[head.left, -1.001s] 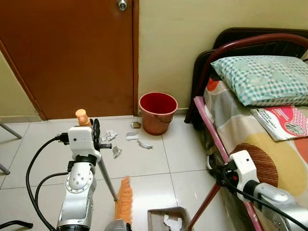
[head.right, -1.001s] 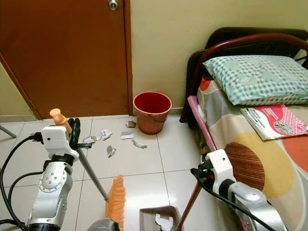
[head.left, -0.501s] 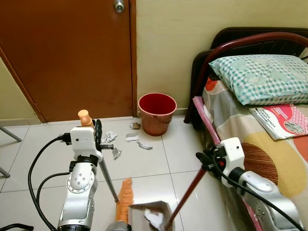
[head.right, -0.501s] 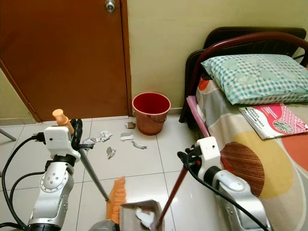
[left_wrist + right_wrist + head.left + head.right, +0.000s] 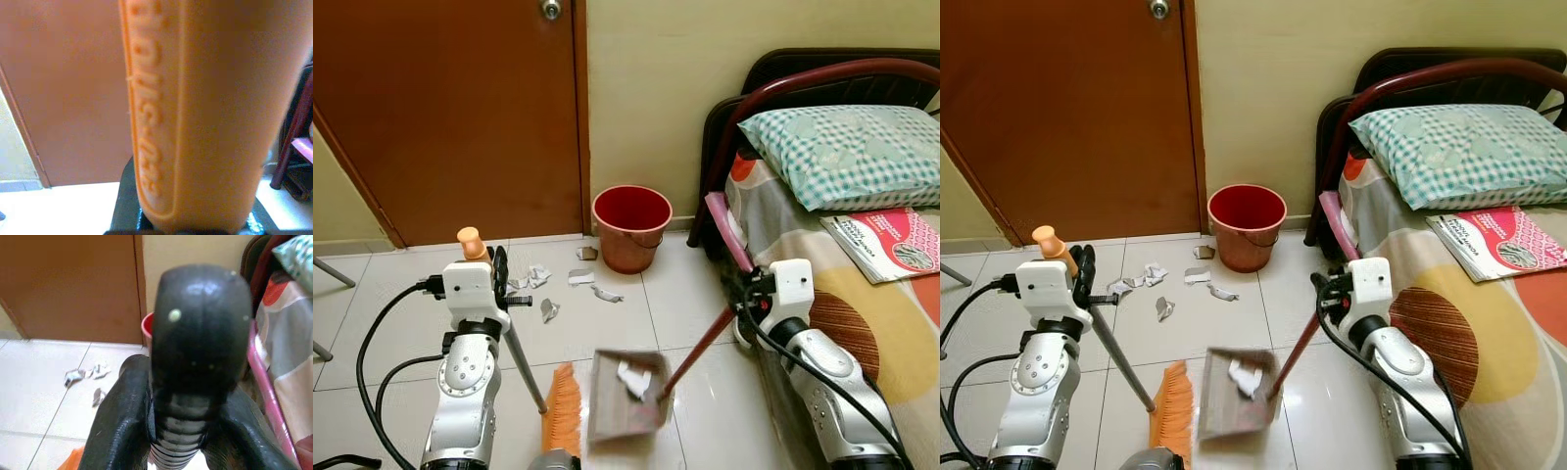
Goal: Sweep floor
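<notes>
Since half a second ago the dustpan (image 5: 626, 397) sits higher and more centre-frame, lifted off the tiles with paper bits in it, and my right arm has pulled up and away from the bed (image 5: 862, 245).

My right gripper (image 5: 756, 299) is clamped tight on the dustpan's red handle (image 5: 700, 343); the right wrist view shows its black end cap (image 5: 200, 328) wedged between my fingers (image 5: 117, 421). My left gripper (image 5: 499, 279) is closed around the broom (image 5: 563, 411) handle, orange grip (image 5: 195, 112) huge in the left wrist view, bristles low centre beside the pan.

Open tile runs up to the red bucket (image 5: 632, 227) by the door (image 5: 450, 108). Paper scraps (image 5: 548, 289) lie left of it. Bed frame edge is right next to my right arm.
</notes>
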Tool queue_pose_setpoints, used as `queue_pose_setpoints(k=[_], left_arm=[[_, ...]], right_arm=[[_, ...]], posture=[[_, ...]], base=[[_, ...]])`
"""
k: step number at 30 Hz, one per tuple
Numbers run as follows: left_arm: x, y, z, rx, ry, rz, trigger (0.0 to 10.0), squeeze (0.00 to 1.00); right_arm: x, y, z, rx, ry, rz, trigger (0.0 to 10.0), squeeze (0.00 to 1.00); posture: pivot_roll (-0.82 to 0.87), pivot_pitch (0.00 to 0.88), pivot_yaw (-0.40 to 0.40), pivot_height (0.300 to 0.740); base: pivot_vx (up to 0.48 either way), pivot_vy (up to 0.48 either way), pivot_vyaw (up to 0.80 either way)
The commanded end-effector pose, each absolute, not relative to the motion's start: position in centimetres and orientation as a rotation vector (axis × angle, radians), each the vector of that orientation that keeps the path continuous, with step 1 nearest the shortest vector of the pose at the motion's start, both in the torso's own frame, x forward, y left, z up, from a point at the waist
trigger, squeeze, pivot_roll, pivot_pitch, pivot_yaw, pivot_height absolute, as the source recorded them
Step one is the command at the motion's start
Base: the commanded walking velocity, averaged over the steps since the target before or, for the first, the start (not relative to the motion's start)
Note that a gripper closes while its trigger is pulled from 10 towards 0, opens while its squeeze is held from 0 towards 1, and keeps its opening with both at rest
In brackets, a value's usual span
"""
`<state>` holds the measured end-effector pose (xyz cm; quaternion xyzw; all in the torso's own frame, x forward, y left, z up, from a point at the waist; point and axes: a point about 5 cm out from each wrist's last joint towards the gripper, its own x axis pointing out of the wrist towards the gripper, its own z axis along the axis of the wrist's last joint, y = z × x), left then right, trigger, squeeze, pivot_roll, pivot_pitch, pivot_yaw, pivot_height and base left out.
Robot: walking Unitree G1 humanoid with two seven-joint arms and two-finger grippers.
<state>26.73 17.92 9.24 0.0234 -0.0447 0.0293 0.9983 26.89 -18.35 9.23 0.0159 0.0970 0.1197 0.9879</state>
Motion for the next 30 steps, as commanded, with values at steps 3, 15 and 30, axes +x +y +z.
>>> queue_pose_setpoints(k=[3,15,30], left_arm=[[26.9,17.5,9.3,0.047,-0.099,0.047,10.0,0.00],[27.0,17.7,9.2,0.054,-0.094,0.048,10.0,0.00],[26.6,18.0,8.7,0.057,-0.081,0.061,10.0,0.00]], right_arm=[[27.6,-18.6,10.2,0.042,0.119,0.210,10.0,0.00],[28.2,-18.9,10.9,0.041,0.072,0.188,10.0,0.00],[28.0,-18.6,10.5,0.038,0.054,0.181,10.0,0.00]], posture=[[0.00,0.000,-0.019,0.740],[0.00,0.000,-0.017,0.740],[0.01,0.000,-0.046,0.740]], base=[[0.000,0.000,0.00],[0.190,0.000,0.00],[0.371,0.000,0.37]])
